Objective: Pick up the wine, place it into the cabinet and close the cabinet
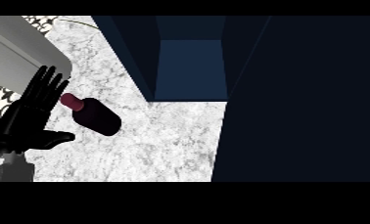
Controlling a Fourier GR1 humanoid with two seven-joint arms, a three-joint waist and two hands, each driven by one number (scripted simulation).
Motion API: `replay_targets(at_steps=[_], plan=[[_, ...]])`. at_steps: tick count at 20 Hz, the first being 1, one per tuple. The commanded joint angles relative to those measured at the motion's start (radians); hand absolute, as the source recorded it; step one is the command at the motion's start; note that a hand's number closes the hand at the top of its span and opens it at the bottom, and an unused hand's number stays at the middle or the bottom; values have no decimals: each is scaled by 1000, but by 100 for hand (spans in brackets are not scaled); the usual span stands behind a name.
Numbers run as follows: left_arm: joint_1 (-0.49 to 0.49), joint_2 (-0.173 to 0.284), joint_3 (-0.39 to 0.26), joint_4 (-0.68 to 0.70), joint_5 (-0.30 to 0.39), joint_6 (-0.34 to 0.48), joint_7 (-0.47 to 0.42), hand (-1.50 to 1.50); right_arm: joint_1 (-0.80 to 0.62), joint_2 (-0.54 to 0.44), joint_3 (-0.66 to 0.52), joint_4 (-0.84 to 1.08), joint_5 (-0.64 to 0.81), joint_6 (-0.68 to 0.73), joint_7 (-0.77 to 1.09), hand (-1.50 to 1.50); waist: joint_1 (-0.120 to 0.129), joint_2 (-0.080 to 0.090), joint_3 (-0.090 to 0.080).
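Left hand (29,113) at view's left edge, fingers straight and spread, grasping nothing. Right hand not visible.

Wine (92,114) just right of left hand on marbled tabletop (170,140), looks to lie on its side or lean; long axis diagonal, cap end up-left near fingertips, base down-right.

Only left hand in sight, hence nearer; grasp likely calls for short rightward reach.

Farther: cabinet (192,69), open dark-blue recess up-right of wine, well apart.

- The wine bottle (94,114) lay on the counter (159,140), neck pointing far-left.
- The left hand (33,108) stood just left of it.
- The open cabinet (189,69) sat right, farther back.
- A grey object lay far-left.
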Motion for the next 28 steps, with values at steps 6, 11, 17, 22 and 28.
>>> replay_targets(at_steps=[6,11,17,22,28], plan=[[24,10,10,224,-45,-122,-152,-150,-22,-7,1,-100,-22,-47,125,-150,0,0,0],[-52,-12,6,408,-118,-109,-276,-150,26,-9,3,-145,-39,-34,113,-150,-7,1,-1],[-111,-48,-17,567,-176,-102,-370,-150,48,-4,12,-106,-45,-14,54,-150,-7,3,0],[-107,-8,17,677,-163,-170,-440,-150,-47,-3,44,-90,3,-67,126,-150,-3,1,-1],[-190,26,56,884,-150,-247,-521,-150,-49,-35,-25,-99,-70,-37,128,-150,-12,3,-2]])
